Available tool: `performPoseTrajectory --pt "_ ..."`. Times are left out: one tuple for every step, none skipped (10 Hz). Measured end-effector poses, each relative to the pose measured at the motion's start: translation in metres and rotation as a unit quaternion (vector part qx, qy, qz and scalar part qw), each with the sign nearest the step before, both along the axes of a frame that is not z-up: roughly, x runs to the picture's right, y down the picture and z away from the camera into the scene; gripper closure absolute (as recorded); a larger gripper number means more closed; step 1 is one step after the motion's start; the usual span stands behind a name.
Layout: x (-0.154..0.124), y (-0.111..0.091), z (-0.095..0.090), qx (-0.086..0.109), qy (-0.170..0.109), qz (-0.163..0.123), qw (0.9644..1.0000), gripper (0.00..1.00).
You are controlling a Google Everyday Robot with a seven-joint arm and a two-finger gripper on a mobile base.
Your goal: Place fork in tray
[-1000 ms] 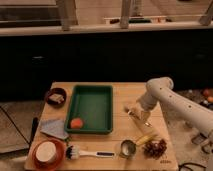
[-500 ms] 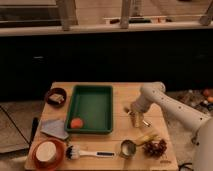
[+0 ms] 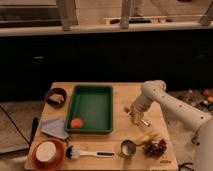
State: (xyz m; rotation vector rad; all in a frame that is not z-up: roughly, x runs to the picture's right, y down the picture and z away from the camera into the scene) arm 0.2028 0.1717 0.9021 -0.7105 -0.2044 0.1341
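The dark green tray point(image 3: 106, 98) lies in the middle of the wooden table, with an orange ball point(image 3: 76, 123) in its near left corner. My gripper point(image 3: 134, 113) hangs low over the table just right of the tray's right rim. A slim silver piece that looks like the fork point(image 3: 143, 122) shows at the gripper's lower right, at table level. I cannot tell whether it is held or lying free.
A dark bowl point(image 3: 56, 97) stands left of the tray, with a grey cloth point(image 3: 54, 128) and an orange plate point(image 3: 35, 161) at the front left. A white-handled brush point(image 3: 90, 153), a metal cup point(image 3: 127, 148), a yellow item point(image 3: 146, 138) and grapes point(image 3: 156, 147) lie along the front.
The arm's elbow has swung slightly left toward the tray. The gripper has come down to the table beside the tray's right rim.
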Motion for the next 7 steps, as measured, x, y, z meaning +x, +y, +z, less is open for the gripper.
performPoseTrajectory --pt "0.0006 -0.0005 -0.0023 -0.001 -0.001 -0.002 1.0000 0.94" --pt "0.0005 0.0010 -0.0043 -0.004 -0.001 -0.003 1.0000 1.00" --pt "0.0002 0.0026 -0.0061 -0.006 -0.002 -0.005 1.0000 1.00" --pt "0.0011 0.0018 -0.0076 -0.007 -0.001 -0.006 1.0000 1.00" --pt "0.0016 0.0017 -0.0079 -0.007 -0.001 -0.004 1.0000 1.00" --pt "0.0020 0.0015 -0.0080 -0.007 -0.001 -0.004 1.0000 1.00" --pt "0.0067 0.0008 -0.0094 -0.001 0.003 -0.001 1.0000 1.00"
